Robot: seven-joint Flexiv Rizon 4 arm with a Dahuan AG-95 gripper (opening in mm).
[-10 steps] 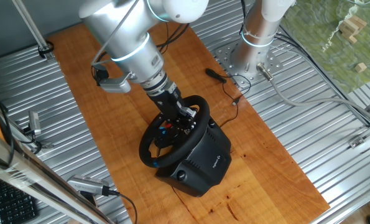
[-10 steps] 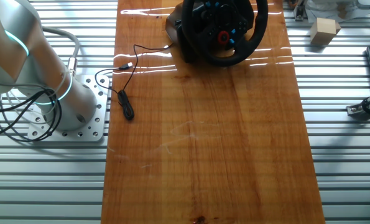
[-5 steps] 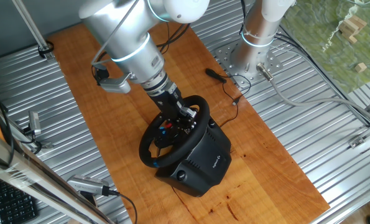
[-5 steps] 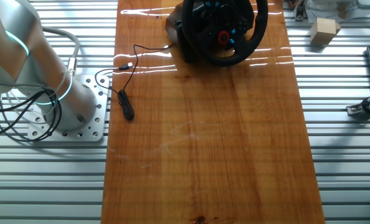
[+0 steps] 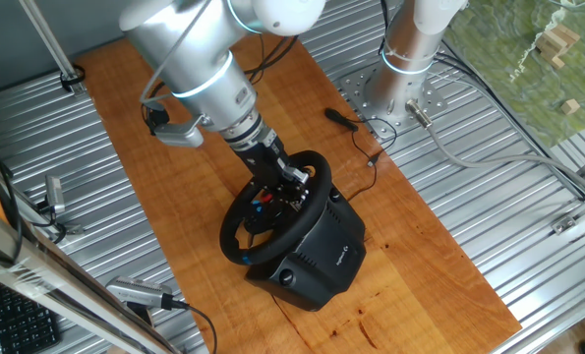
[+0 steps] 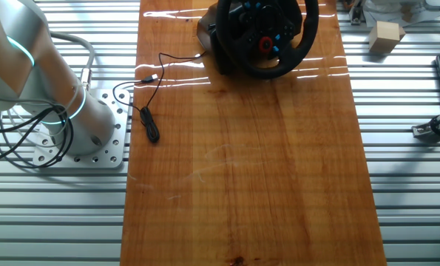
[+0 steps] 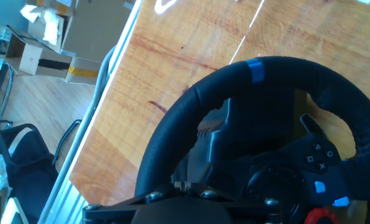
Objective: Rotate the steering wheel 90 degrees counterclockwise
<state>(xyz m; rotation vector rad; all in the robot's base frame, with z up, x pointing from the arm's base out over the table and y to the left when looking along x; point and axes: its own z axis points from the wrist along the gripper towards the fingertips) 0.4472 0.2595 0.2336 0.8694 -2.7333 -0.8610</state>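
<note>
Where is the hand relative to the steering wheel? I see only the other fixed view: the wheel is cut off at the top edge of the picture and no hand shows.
Observer: In one fixed view the hand is down at the steering wheel, inside the rim near the hub.
Operator: Is it shut on a spoke or the rim?
Observer: I cannot tell. In that view the fingers are lost against the dark spokes, and the hand view shows no fingertips.
Operator: Is there any mark for judging rotation?
Observer: Yes. The hand view shows a blue stripe across the rim, on the part your view cuts off.
</note>
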